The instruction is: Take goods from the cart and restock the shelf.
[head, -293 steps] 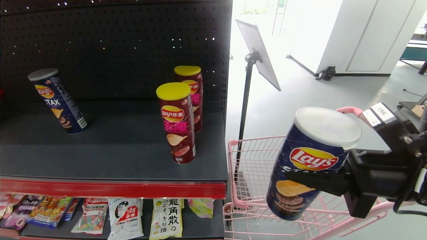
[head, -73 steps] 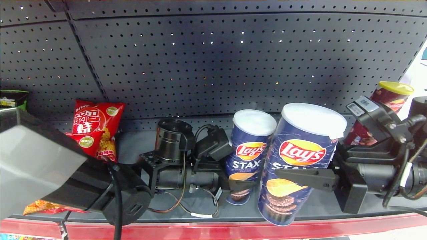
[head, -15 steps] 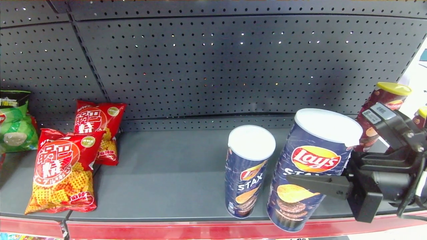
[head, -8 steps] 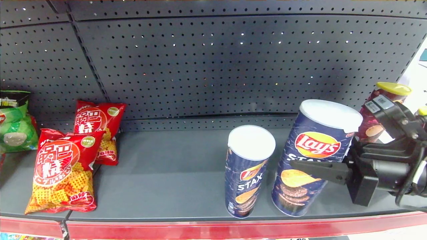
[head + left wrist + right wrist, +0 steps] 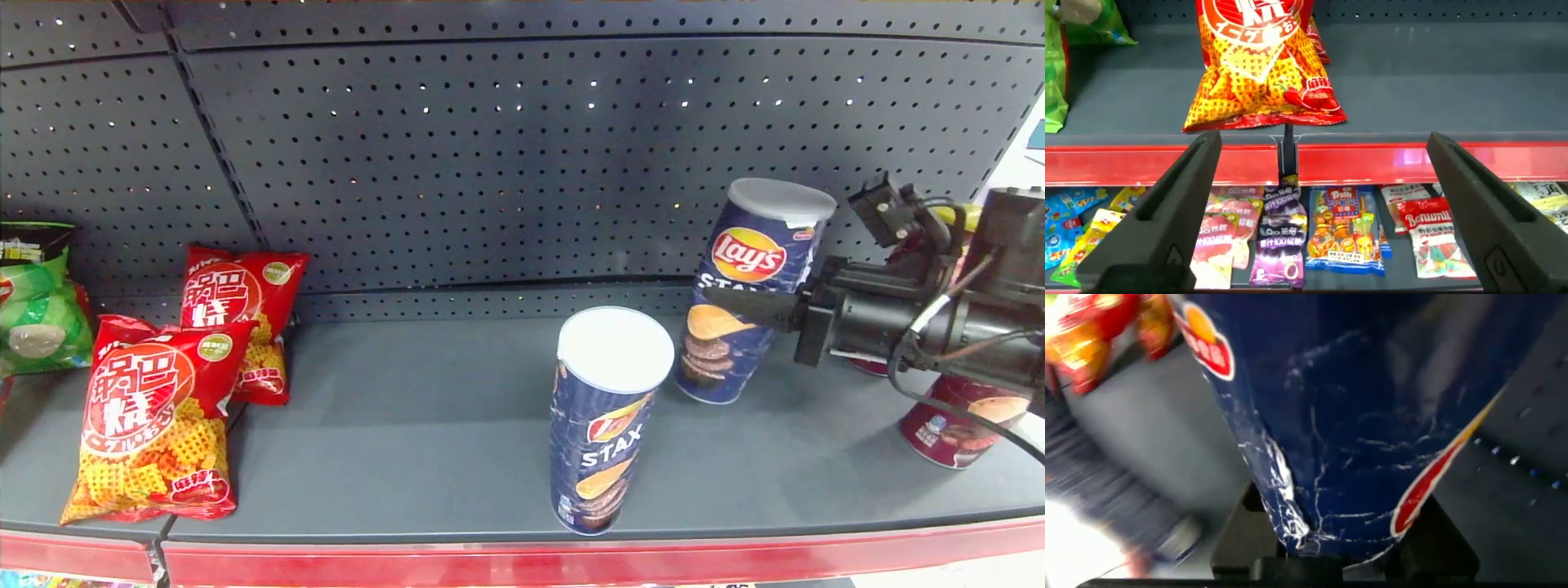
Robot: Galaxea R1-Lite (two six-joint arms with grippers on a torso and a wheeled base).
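Flanking held can (image 5: 758, 249): blue can (image 5: 608, 416) front-left, maroon can (image 5: 951, 425) right.

The right arm (image 5: 898, 322) lies level at mid-right of the head view, right gripper (image 5: 747, 309) clamped on a blue can (image 5: 755, 261). The left gripper (image 5: 1319, 208) gapes wide.

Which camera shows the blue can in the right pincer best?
Head view: the whole blue can, tilted, in the right pincer. Right wrist view: its side, close up. Left wrist view faces the red snack bag.

Tilted blue chip can (image 5: 755, 257) at shelf (image 5: 408, 425) back
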